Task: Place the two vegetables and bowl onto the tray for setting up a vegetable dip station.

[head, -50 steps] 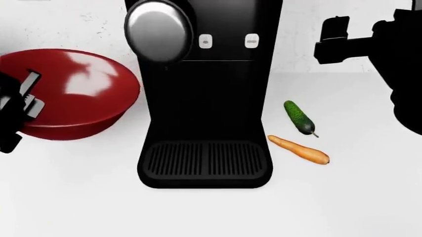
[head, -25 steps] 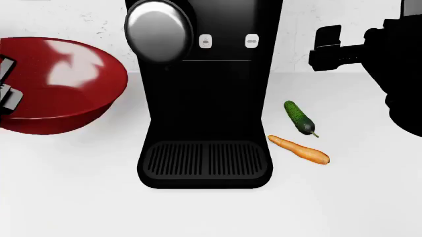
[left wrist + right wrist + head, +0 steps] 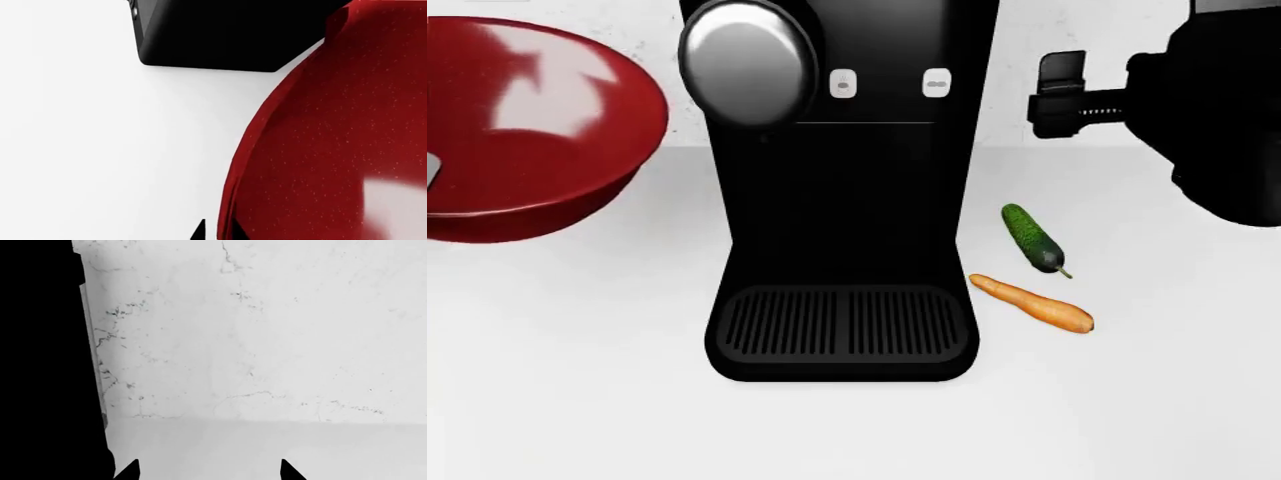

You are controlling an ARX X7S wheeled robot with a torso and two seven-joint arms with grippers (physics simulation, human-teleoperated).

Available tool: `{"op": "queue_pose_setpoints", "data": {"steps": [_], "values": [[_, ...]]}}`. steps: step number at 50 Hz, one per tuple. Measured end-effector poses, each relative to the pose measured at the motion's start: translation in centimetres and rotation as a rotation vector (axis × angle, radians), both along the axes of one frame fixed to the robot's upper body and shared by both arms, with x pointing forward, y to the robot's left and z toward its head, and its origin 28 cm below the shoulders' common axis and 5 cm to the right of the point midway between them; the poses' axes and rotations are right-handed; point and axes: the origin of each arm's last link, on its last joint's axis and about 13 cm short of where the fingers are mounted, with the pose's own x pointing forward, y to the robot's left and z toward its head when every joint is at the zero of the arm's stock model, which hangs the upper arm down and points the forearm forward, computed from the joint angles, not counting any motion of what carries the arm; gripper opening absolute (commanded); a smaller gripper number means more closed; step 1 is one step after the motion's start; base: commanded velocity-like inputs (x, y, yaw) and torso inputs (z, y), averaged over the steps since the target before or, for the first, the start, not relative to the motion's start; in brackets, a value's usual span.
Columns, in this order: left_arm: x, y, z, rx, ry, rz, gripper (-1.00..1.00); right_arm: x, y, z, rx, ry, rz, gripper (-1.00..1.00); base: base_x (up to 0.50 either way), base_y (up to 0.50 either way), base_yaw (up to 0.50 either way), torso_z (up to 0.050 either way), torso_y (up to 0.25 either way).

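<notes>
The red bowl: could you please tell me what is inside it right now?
The bowl tilts toward the head camera, and the visible interior shows only glossy red surface with white highlights. Its left part is cut off by the frame, so that portion cannot be checked.

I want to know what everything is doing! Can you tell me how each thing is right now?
bowl: tilted, raised at the far left, left gripper's fingertips at its rim.
cucumber: lying on the white counter, untouched.
carrot: lying on the counter just in front of the cucumber, untouched.
coffee machine: standing upright between bowl and vegetables.
right gripper: open, holding nothing, facing the marble wall.
</notes>
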Motion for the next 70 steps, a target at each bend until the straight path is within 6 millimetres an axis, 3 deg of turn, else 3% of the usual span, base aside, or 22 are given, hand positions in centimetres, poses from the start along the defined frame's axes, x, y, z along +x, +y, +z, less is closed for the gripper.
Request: {"op": "queue_pose_setpoints", "data": {"steps": [26,48,70], "values": [[-0.1,-0.2,0.4,0.004,0.004,0.007,-1.0,5.2,-0.4,-3.8,0.02,0.237,0.037,1.0,0.0,0.0,0.0,0.0,0.0],[-0.2,-0.4,0.3,0.004,0.005,0.0,-1.0,4.8,-0.2,-7.7,-0.032,0.398,0.132,1.0,0.0,0.0,0.0,0.0,0.0],[-0.2,-0.4,0.3,0.008,0.003,-0.001,-1.0,4.4,-0.1,-10.0,-0.084,0.476,0.141,1.0,0.0,0.0,0.0,0.0,0.0]]}}
